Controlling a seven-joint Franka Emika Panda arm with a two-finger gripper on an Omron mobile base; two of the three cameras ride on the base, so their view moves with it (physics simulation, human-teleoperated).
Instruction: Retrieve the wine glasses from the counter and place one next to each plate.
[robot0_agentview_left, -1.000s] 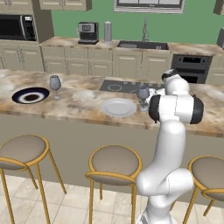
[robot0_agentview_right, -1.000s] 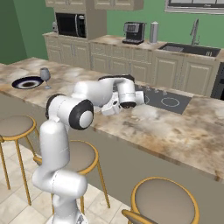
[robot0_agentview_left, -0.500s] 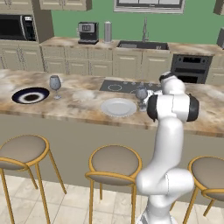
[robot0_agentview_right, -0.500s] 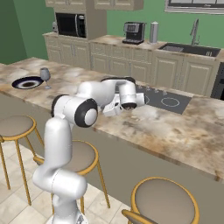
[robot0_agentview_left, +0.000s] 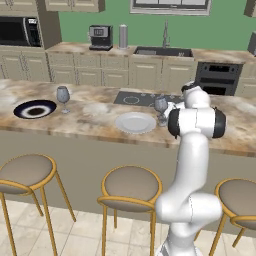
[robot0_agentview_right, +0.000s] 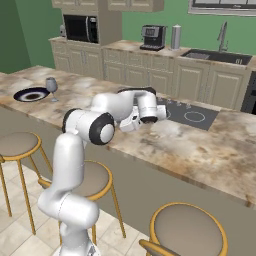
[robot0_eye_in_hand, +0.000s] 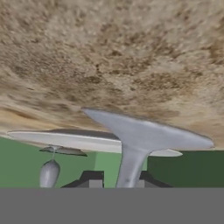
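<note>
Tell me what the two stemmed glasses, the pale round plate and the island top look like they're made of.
Stemmed grey-blue glass by the pale plate and its twin by the black plate: probably tinted glass; translucent, smooth.
Pale grey-white round plate: looks like glazed ceramic; plain, even, faintly shiny.
Tan-brown marbled island top: polished stone, or a laminate imitating it; mottled veining.

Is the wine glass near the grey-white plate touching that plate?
Apart. In the left base view the wine glass stands just right of the grey-white plate, and a strip of bare island top shows between its foot and the rim.
</note>
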